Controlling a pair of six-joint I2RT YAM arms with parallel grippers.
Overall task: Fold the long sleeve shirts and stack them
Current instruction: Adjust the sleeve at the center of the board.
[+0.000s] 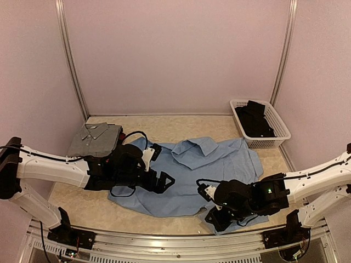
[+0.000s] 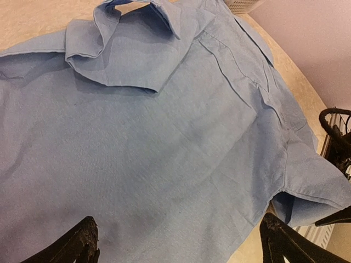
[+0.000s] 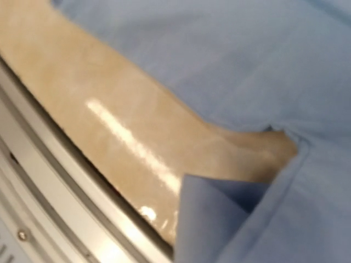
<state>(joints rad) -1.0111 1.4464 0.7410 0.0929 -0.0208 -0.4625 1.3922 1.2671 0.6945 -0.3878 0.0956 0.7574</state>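
The large light blue shirt lies spread across the middle of the table, collar toward the back. My left gripper hovers over its left side, open; the wrist view shows the fingertips wide apart above flat blue cloth. At the shirt's near right hem my right gripper is shut on the cloth. Its fingers stay out of the right wrist view, where a fold of the blue shirt rises close to the lens. A folded grey shirt rests at the back left.
A white mesh basket at the back right holds dark clothing. The table's metal rail runs along the near edge, close under the right gripper. Walls enclose the back and both sides.
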